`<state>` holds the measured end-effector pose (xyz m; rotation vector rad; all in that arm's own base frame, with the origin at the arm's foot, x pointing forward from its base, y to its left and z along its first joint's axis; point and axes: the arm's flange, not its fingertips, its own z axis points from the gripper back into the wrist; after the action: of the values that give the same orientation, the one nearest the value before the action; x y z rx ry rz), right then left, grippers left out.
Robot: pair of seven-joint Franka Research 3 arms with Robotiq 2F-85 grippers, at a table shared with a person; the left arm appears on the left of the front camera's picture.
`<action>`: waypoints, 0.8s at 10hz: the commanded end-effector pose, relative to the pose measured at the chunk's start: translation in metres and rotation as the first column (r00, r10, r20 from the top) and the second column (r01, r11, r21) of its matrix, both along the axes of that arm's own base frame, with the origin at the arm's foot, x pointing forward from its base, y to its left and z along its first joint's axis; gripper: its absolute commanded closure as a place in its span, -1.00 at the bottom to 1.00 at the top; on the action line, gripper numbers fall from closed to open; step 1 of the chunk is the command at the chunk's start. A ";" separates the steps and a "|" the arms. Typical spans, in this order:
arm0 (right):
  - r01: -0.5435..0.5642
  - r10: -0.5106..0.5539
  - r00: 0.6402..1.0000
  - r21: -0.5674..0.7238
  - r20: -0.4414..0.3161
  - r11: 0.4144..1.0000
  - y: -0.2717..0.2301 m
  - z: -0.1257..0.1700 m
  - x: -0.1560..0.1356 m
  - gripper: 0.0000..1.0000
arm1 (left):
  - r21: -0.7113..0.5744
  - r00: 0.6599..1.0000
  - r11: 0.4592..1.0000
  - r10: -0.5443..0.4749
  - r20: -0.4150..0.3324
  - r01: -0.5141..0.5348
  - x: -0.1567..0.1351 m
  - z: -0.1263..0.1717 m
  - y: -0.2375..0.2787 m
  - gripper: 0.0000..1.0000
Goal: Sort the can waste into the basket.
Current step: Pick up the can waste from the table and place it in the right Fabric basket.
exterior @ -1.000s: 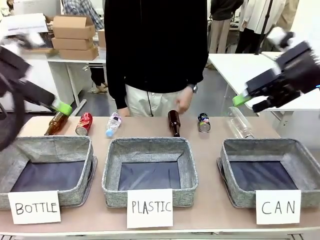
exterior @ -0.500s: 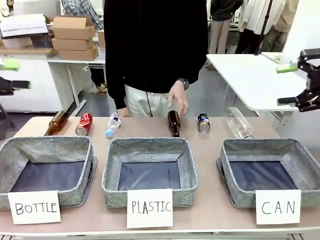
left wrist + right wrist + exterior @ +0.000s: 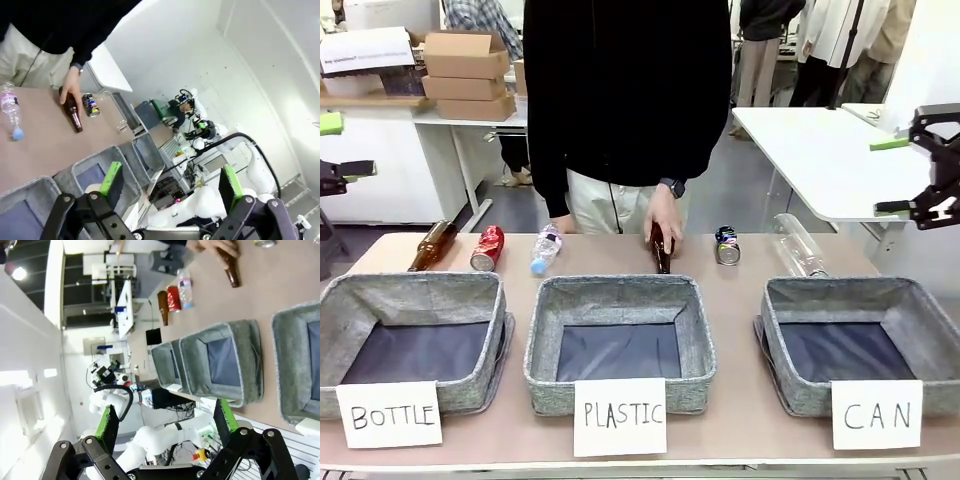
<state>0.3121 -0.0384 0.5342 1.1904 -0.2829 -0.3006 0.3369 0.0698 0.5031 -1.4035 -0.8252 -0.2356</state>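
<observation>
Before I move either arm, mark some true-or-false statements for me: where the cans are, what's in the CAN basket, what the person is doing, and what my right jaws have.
1. The CAN basket holds nothing. True.
2. The person's hand rests on the silver can. False: it grips the middle brown bottle.
3. The red can lies on the table behind the BOTTLE basket. True.
4. The right jaws hold a can. False: they stand open and empty, up off the table.
5. The silver can lies between that brown bottle and a clear plastic bottle. True.
</observation>
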 end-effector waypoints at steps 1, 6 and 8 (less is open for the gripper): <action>-0.009 0.009 1.000 0.018 0.028 1.000 -0.001 0.002 0.002 -1.00 | 0.004 1.000 1.000 0.011 0.029 -0.011 -0.004 0.010 -0.002 -1.00; -0.009 0.009 1.000 0.018 0.028 1.000 -0.001 0.002 0.002 -1.00 | 0.731 0.991 0.681 0.067 -0.118 0.041 0.087 0.013 -0.057 -1.00; -0.009 0.009 1.000 0.018 0.028 1.000 -0.001 0.002 0.002 -1.00 | 0.754 0.965 0.657 0.194 -0.177 0.006 0.123 0.002 -0.070 -1.00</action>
<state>0.3103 -0.0402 0.5340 1.1920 -0.2813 -0.3000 0.4453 -0.0048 0.5069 -0.5589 -0.5773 -0.3898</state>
